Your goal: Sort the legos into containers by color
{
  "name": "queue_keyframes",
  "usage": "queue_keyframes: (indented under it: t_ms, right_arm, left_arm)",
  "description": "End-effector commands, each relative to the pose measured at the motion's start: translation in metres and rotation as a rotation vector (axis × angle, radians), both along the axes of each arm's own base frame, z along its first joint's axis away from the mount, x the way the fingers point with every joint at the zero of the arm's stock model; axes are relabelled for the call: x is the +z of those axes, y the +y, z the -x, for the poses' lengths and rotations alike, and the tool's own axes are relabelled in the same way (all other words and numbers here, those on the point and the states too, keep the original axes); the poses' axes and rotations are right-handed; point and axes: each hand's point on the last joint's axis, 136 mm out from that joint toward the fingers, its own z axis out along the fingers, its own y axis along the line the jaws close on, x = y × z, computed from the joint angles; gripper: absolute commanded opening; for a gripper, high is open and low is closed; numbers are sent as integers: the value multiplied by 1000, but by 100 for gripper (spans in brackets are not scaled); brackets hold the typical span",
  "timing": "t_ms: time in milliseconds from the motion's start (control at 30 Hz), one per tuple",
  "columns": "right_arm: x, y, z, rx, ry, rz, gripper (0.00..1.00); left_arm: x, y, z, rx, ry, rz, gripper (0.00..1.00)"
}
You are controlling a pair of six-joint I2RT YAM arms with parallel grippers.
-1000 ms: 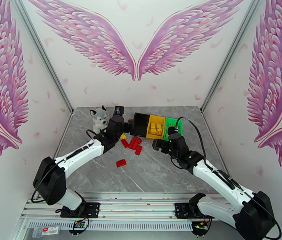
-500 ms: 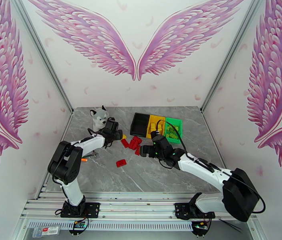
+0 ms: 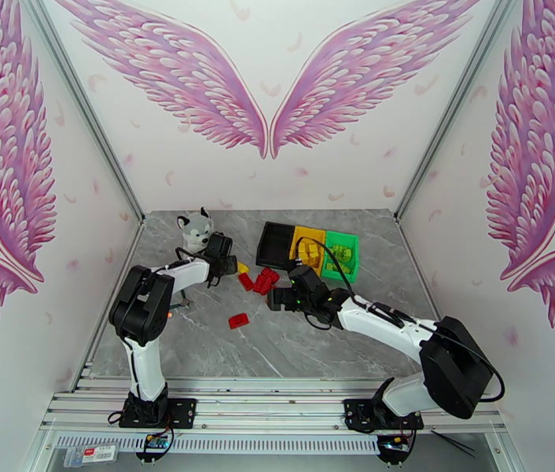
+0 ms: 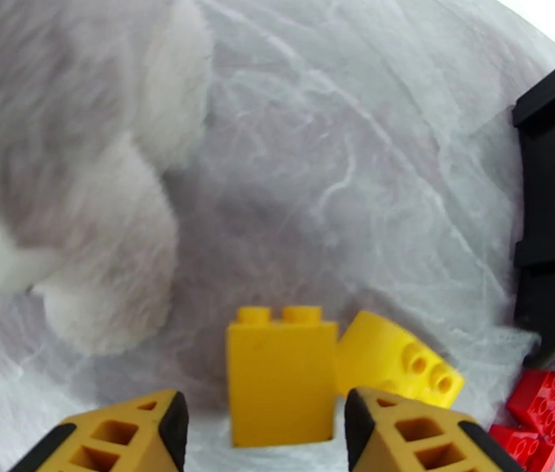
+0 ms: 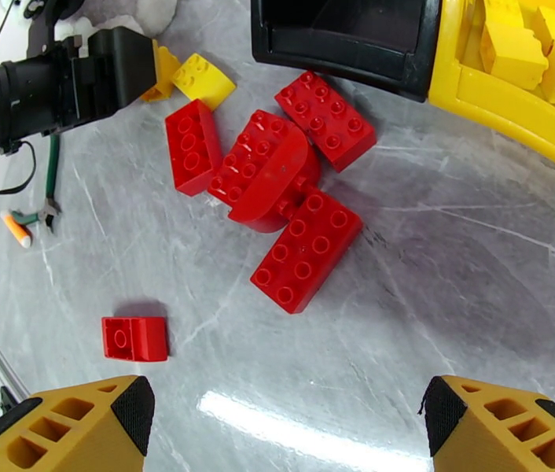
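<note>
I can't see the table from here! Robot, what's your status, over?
Left gripper open, upright yellow brick between fingers. Right gripper open over red bricks, none held. Plush husky close beside left gripper.

The left arm and the right arm are built from smooth white links joined by bulky black joint housings. Each is mounted on a black base plate. A thin black cable is run in a loop along the right arm. The left gripper and the right gripper are fitted with orange-yellow fingers, pierced by triangular and rectangular cut-outs and faced on the inner side with black pads. The left wrist body is finished in matt black.
</note>
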Motion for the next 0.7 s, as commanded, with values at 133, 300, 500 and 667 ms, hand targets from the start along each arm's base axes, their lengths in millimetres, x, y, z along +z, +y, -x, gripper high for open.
queue_keyframes:
  t_ms: [133, 300, 500, 667]
  right_arm:
    - [7, 3, -3, 6, -19, 18, 97]
    - [10, 0, -4, -5, -27, 23, 96]
    - [10, -4, -6, -22, -33, 37, 96]
    - [10, -5, -6, -24, -37, 46, 96]
  left_arm:
    - [3, -9, -21, -5, -18, 17, 49]
    - [-2, -5, -23, 2, -10, 12, 42]
    - [-6, -6, -25, -3, 1, 18, 47]
    - [-8, -6, -27, -4, 4, 13, 55]
